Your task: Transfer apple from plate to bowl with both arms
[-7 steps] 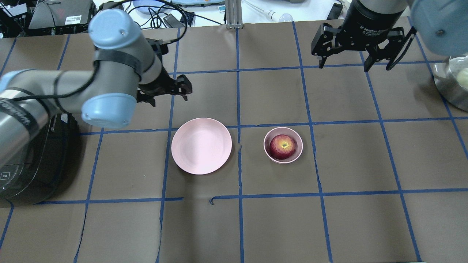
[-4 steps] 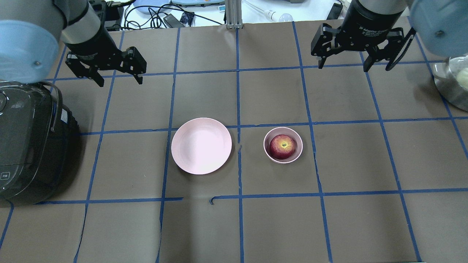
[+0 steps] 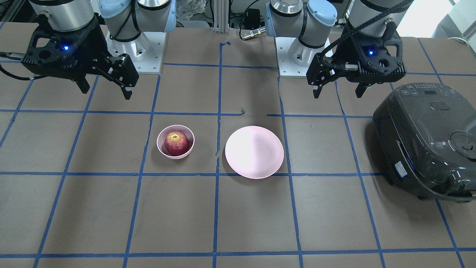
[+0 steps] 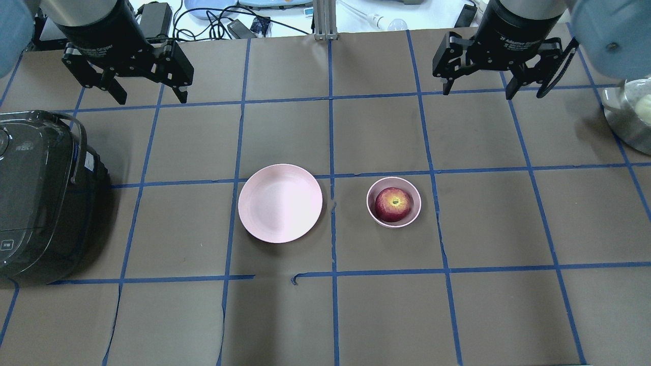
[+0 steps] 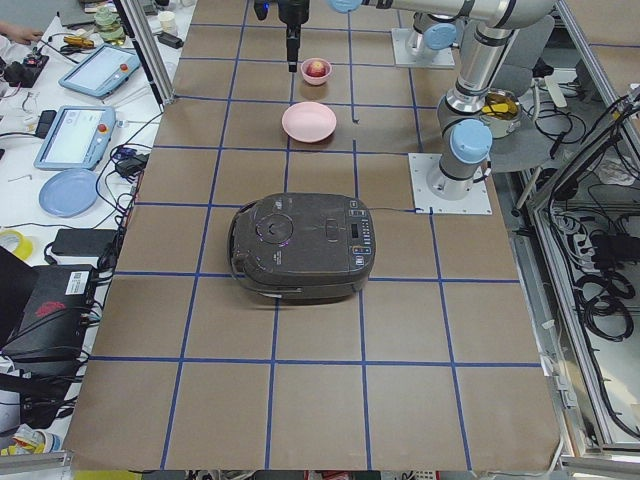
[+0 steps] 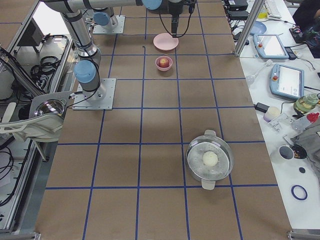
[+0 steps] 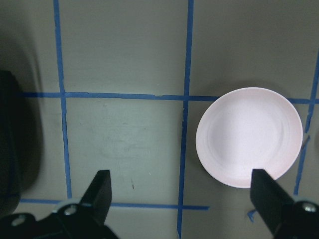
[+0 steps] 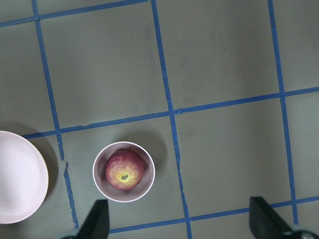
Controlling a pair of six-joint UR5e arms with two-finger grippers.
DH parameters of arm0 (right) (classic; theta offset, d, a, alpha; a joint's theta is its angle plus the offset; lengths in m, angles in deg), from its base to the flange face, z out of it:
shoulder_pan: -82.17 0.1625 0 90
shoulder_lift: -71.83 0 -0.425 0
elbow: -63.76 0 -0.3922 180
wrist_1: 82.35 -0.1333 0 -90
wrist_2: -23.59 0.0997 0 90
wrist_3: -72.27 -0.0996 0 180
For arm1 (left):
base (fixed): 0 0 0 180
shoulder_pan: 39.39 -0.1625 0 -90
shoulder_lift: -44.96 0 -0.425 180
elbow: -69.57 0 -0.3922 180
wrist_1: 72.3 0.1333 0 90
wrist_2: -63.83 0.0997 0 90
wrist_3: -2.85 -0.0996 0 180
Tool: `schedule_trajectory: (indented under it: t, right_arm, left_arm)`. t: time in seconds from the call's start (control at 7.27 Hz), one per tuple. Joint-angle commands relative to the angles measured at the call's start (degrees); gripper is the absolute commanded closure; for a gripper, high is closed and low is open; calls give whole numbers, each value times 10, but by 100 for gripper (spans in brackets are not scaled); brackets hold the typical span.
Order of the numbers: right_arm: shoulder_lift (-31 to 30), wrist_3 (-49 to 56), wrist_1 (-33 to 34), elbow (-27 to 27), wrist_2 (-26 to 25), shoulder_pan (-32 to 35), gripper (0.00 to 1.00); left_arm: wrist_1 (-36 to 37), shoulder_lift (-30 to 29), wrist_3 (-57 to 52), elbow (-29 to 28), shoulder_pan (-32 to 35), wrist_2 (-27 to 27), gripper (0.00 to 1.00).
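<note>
The red apple (image 4: 393,204) sits inside the small pink bowl (image 4: 370,208), right of centre in the overhead view. The wide pink plate (image 4: 280,203) lies bare just left of the bowl. My left gripper (image 4: 151,96) hangs open and empty, high over the far left of the table, well away from the plate (image 7: 249,143). My right gripper (image 4: 478,92) hangs open and empty, high over the far right, away from the bowl. The right wrist view shows the apple (image 8: 124,170) in the bowl below. The front view shows the apple (image 3: 176,143) and the plate (image 3: 254,152).
A black rice cooker (image 4: 40,198) stands at the left edge of the table. A metal pot (image 4: 630,117) with something pale in it stands at the right edge. Blue tape lines grid the brown table. Cables and devices lie beyond the far edge.
My left arm has swung back from beside the plate to the far left, and its gripper now points down there. The right arm, apple, bowl and plate have not moved.
</note>
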Motion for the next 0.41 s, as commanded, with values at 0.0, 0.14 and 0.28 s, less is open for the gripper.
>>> schedule_trajectory:
  t: [0.0, 0.14, 0.28]
  right_arm:
    - [0, 0, 0, 1, 0, 1, 0]
    - [0, 0, 0, 1, -1, 1, 0]
    - [0, 0, 0, 1, -1, 1, 0]
  left_arm:
    - [-1, 8, -7, -1, -1, 2, 0]
    - [-1, 14, -8, -2, -4, -3, 0]
    - [-2, 16, -8, 0, -4, 1, 0]
